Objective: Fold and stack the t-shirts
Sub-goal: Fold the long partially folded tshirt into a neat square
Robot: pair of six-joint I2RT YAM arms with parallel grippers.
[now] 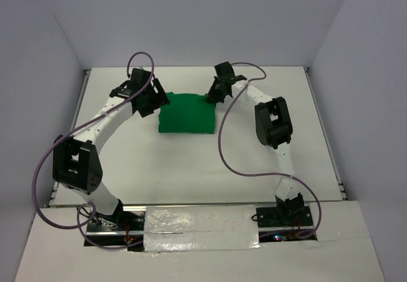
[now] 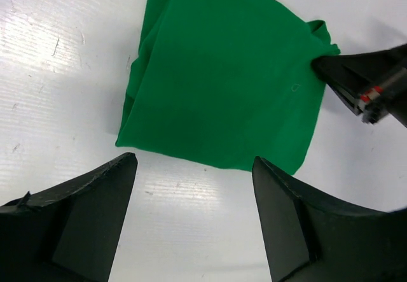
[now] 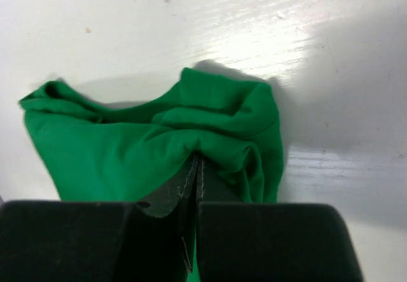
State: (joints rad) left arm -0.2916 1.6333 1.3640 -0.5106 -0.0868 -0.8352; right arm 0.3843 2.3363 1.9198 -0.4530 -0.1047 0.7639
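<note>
The left gripper stands wide, nothing between its jaws, just beside the far left corner of the bright green, plain soft-fabric t-shirt. The t-shirt lies folded into a rough square at the far middle of the smooth white table. It looks light and limp, likely to slump and wrinkle, so corners and hemmed edges should be the best holds. The right gripper is clamped on a bunched fold at the far right corner.

We take this for a robotics lab test cell: a white surface boxed in by plain pale walls, a left arm and right arm bolted at its near edge, loose purple cables, and silver tape across the front.
</note>
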